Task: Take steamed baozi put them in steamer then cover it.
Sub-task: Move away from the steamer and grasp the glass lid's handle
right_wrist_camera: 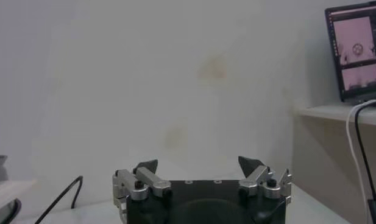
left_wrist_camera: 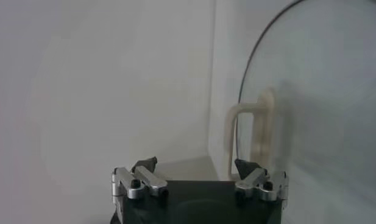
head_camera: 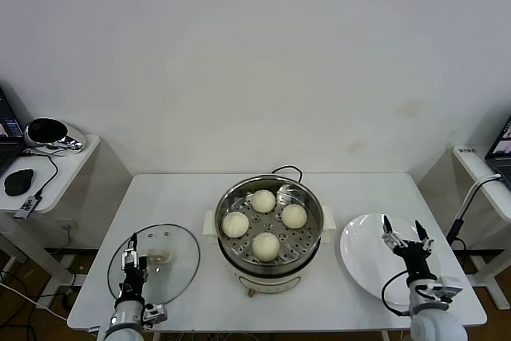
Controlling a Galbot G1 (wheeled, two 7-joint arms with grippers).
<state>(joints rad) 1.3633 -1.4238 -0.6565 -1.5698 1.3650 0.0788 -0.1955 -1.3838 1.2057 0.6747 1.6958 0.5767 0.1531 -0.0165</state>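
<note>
A: Where are the steamed baozi (head_camera: 264, 223) right now?

B: All four sit on the perforated tray inside the steamer (head_camera: 267, 273), which stands in the lower middle of the head view on the white table (head_camera: 375, 189). They form a diamond: one toward the wall, one toward the robot, one on each side, apart from one another.

A: And the cover (head_camera: 180, 265)?

B: Off the pot. The clear glass lid lies flat on the table in the lower left of the head view, just beside the steamer's left handle. Its cream-white oblong handle (left_wrist_camera: 253, 135) shows close ahead in the left wrist view.

A: What is the left gripper (head_camera: 130, 261) doing?

B: It hangs over the lid with its fingers spread wide and nothing between them; the left wrist view shows both dark tips well apart.

A: The right gripper (head_camera: 406, 236)?

B: Over the white plate (head_camera: 359, 257), lower right of the head view, to the right of the steamer. Its fingers are also spread wide and hold nothing. The plate is bare.

A: Anything else around?

B: A black cord (head_camera: 289, 171) runs from behind the pot, and side desks stand at both edges, with a laptop screen (right_wrist_camera: 356, 52) in the right wrist view's upper right.
</note>
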